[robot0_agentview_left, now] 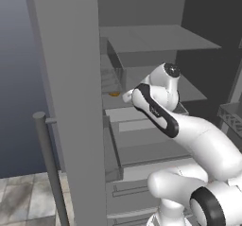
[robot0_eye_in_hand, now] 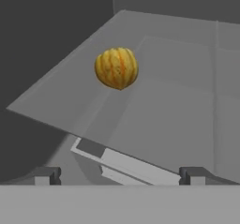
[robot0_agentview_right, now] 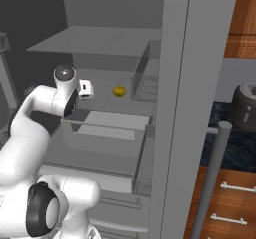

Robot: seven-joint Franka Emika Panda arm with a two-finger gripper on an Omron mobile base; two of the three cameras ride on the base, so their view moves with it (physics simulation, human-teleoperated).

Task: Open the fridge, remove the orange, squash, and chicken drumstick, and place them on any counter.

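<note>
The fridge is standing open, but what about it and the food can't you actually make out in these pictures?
- Squash: in the left base view most of it is hidden; only an orange sliver peeks out.
- Gripper: in the hand view just two fingertips, spread wide.
- Fridge: in the right base view its open door blocks the shelf ends.
- Lower drawers: covered by the arm.

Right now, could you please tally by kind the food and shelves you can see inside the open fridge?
Squash, round, yellow-orange striped: 1
Grey fridge shelves: 2
Pale drawer: 1
Total: 4
</note>
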